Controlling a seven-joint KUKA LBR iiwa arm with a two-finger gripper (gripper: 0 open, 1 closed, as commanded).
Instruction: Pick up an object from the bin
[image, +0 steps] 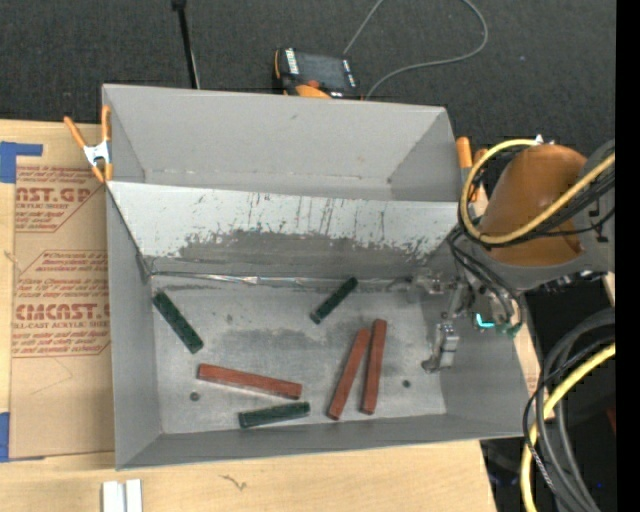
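My gripper (441, 352) hangs over the right side of the bin floor, its thin metal fingers pointing down with nothing between them. A little to its left lie two red-brown sticks side by side, one upright (373, 366) and one leaning (347, 374). A dark green stick (333, 300) lies tilted further up and to the left.
A longer red-brown stick (248, 381) and a dark green stick (273, 415) lie near the bin's front wall. Another dark green stick (177, 322) lies by the left wall. The arm with its orange cover and yellow cables stands over the bin's right rim.
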